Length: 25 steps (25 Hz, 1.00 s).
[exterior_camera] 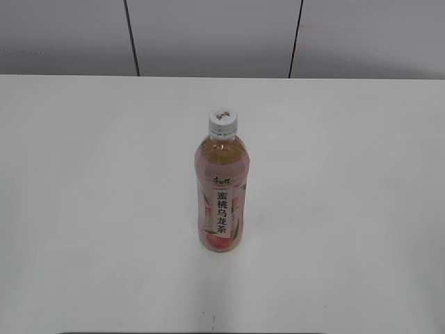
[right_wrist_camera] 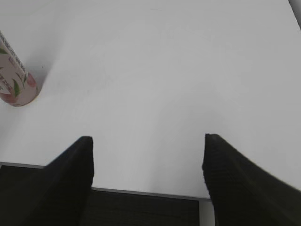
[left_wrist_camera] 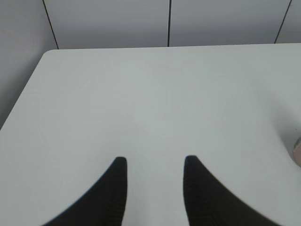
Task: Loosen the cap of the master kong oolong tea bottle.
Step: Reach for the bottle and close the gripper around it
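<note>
The clear plastic amber-tea bottle with pink peach label stands upright mid-worktop, its ribbed white screw cap on. Left gripper and right gripper both gape empty, well apart from it.

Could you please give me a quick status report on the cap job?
Left gripper, right gripper open, empty. Oolong tea bottle upright, cap on. Nothing in the way.

One bottle, one cap, one table, two pincers.
</note>
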Motion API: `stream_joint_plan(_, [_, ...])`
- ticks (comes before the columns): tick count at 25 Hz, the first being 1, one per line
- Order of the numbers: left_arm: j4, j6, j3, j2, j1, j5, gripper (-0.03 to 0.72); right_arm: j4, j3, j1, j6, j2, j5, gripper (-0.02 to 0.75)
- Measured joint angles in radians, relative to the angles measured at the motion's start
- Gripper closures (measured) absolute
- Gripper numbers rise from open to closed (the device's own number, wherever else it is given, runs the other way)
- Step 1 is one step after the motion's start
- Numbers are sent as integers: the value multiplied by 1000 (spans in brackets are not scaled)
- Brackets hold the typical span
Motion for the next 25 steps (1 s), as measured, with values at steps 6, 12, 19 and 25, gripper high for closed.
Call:
stream_joint_plan(6, [0,0,0,0,0,0,433,0,0,0,0,0,0,192])
stream_joint_plan(12, [0,0,0,0,0,0,433,0,0,0,0,0,0,192])
stream_joint_plan(19, [0,0,0,0,0,0,433,0,0,0,0,0,0,192])
stream_joint_plan(25, [0,0,0,0,0,0,433,0,0,0,0,0,0,192])
